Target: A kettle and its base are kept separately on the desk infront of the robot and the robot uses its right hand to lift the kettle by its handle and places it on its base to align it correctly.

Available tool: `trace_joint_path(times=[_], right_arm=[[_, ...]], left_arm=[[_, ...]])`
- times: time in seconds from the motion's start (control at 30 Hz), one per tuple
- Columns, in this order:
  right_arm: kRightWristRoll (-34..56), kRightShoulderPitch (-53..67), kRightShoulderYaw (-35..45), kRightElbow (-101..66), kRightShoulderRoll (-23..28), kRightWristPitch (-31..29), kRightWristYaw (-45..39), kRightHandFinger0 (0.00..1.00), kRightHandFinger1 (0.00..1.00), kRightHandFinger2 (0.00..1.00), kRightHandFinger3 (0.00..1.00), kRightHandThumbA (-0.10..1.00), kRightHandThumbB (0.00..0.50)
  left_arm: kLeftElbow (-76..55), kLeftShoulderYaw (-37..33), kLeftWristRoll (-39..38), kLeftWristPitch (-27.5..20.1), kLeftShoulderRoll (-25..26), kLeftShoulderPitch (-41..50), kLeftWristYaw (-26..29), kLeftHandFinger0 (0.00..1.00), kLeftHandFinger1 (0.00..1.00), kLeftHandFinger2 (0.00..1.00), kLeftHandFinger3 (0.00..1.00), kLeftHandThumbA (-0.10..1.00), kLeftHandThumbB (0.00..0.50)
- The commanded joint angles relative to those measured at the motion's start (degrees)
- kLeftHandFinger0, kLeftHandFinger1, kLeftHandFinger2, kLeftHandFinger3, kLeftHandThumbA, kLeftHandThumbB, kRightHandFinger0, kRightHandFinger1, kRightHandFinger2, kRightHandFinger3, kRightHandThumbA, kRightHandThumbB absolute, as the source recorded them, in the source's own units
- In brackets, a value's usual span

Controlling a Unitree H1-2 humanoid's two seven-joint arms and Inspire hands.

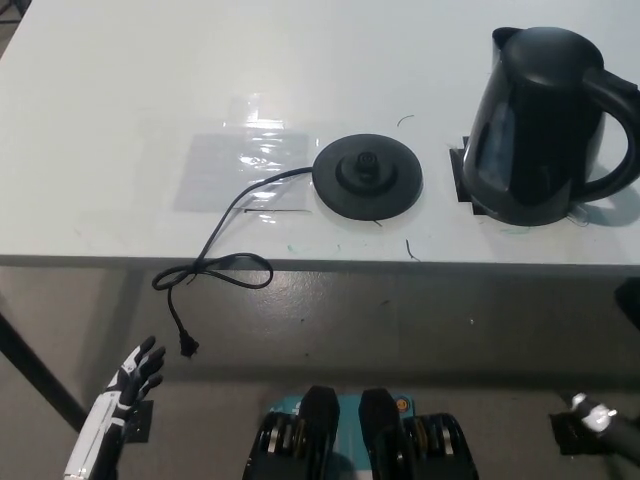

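1. Pre-grasp: kettle [545, 125] stands on desk [120, 120], apart from base [367, 176], far ahead of right robot hand [600, 425]; its fingers indiscernible.
2. Left robot hand [125, 395] rests low, fingers apart, empty.
3. Next: reach for handle [620, 130].

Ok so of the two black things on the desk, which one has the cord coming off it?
The flat round base in the middle of the desk. Its cord trails off the front edge, plug hanging. The tall kettle to the right has none.
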State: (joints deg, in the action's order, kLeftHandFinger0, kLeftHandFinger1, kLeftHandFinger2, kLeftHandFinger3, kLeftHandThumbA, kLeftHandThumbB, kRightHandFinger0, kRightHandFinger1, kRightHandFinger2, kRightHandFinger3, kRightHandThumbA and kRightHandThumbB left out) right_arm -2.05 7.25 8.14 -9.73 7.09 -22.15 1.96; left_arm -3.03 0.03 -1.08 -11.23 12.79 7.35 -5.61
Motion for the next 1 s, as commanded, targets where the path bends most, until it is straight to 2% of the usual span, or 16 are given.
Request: trace_joint_path(times=[0.0,0.13,0.27,0.4,0.47,0.5,0.57,0.63,0.77,0.8,0.93,0.97], right_arm=[[0.1,-2.8,2.9,-6.4,1.0,-2.2,2.0,1.00,1.00,1.00,1.00,1.00,0.194],[0.3,-6.1,5.1,-8.0,2.6,1.6,2.0,1.00,1.00,1.00,1.00,1.00,0.208],[0.2,-10.5,6.7,-9.6,3.5,7.4,2.7,1.00,1.00,1.00,1.00,1.00,0.255],[1.0,-14.8,7.6,-7.9,4.6,11.8,2.4,1.00,1.00,1.00,1.00,1.00,0.253],[4.9,-17.0,7.7,-5.4,5.6,12.0,1.3,1.00,1.00,1.00,1.00,1.00,0.223],[8.4,-18.2,7.8,-4.1,6.2,12.4,0.3,1.00,1.00,1.00,1.00,0.99,0.212],[11.1,-20.2,8.0,-1.6,7.0,12.4,-0.5,1.00,1.00,1.00,1.00,0.98,0.215],[11.5,-22.0,8.0,0.8,7.8,12.2,-0.9,1.00,1.00,1.00,1.00,0.99,0.225],[9.6,-26.3,7.4,6.9,9.5,12.6,-0.9,1.00,1.00,1.00,1.00,1.00,0.290],[10.6,-27.4,7.5,8.3,9.7,13.1,-1.3,1.00,1.00,1.00,1.00,1.00,0.293],[16.3,-31.2,7.7,12.8,10.1,14.9,-3.8,1.00,1.00,1.00,1.00,0.98,0.245],[16.8,-32.4,7.5,14.6,10.1,15.2,-4.3,1.00,1.00,1.00,1.00,0.98,0.248]], left_arm=[[-3.7,-1.0,-1.9,-3.6,-0.3,0.8,-2.1,1.00,1.00,1.00,1.00,1.00,0.233],[-2.7,-1.1,-2.4,-4.5,-0.8,0.6,-2.3,1.00,1.00,1.00,1.00,0.99,0.228],[-2.2,-0.7,-2.1,-3.3,-0.6,0.4,-2.3,1.00,1.00,1.00,1.00,1.00,0.237],[-2.5,-0.7,-1.6,-2.8,-0.2,0.7,-2.5,1.00,1.00,1.00,1.00,1.00,0.231],[-1.8,-0.7,-1.5,-3.5,-0.2,0.5,-2.6,1.00,1.00,1.00,1.00,1.00,0.219],[-1.2,-0.6,-1.6,-3.7,-0.2,0.3,-2.6,1.00,1.00,1.00,1.00,1.00,0.229],[-0.9,-0.4,-1.7,-3.2,-0.3,0.1,-2.5,1.00,1.00,1.00,1.00,1.00,0.241],[-0.6,-0.2,-1.9,-3.2,-0.3,0.1,-2.6,1.00,1.00,1.00,1.00,1.00,0.245],[-0.2,-0.1,-1.9,-2.9,-0.2,0.1,-2.7,1.00,1.00,1.00,1.00,1.00,0.257],[0.0,-0.1,-1.7,-2.7,-0.2,0.0,-2.6,1.00,1.00,1.00,1.00,1.00,0.263],[-0.1,0.0,-1.9,-1.9,-0.3,-0.2,-2.7,1.00,1.00,1.00,1.00,1.00,0.261],[-0.4,0.1,-1.8,-1.4,-0.2,-0.1,-2.7,1.00,1.00,1.00,1.00,1.00,0.271]])
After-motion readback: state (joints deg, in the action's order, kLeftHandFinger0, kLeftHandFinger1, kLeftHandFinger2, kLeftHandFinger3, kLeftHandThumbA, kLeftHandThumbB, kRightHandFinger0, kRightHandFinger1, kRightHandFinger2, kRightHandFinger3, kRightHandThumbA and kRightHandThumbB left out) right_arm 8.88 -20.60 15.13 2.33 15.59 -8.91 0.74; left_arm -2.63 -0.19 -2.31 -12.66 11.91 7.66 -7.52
